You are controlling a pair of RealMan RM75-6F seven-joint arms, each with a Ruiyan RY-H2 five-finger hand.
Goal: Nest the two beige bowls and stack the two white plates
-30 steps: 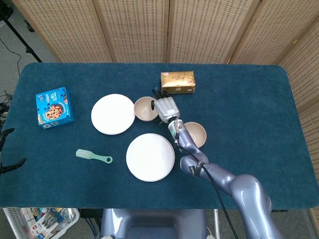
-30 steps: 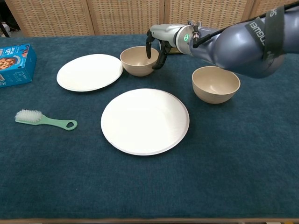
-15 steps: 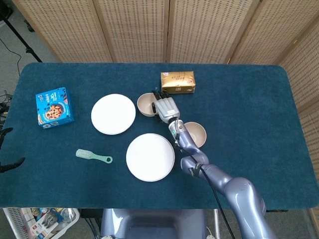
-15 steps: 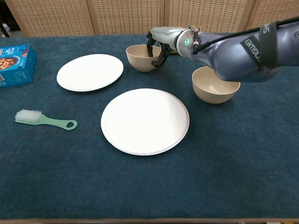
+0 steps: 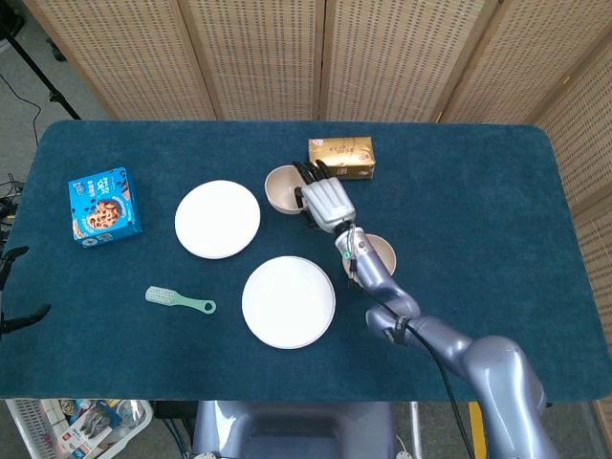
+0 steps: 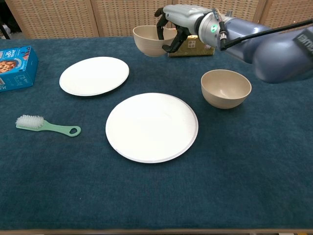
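Woven cane screens behind; teal napped cloth table [image 5: 497, 191]. Right hand [image 6: 177, 19], silver-grey, upper centre of frame: fingers curled over the rim of a matte beige bowl [image 6: 148, 40], which it holds clear of the cloth. Second bowl [image 6: 226, 88], round, right of centre. Two smooth white plates [image 6: 94, 75] [image 6: 152, 126], apart, left and centre. Mint brush [image 6: 46, 126] at left; gold carton [image 5: 341, 159] behind the hand.

Staged robot test area: blue-carpeted surface [image 5: 497, 191] enclosed by wicker folding screens [image 5: 268, 57], tripod leg [image 5: 29, 62] alongside.
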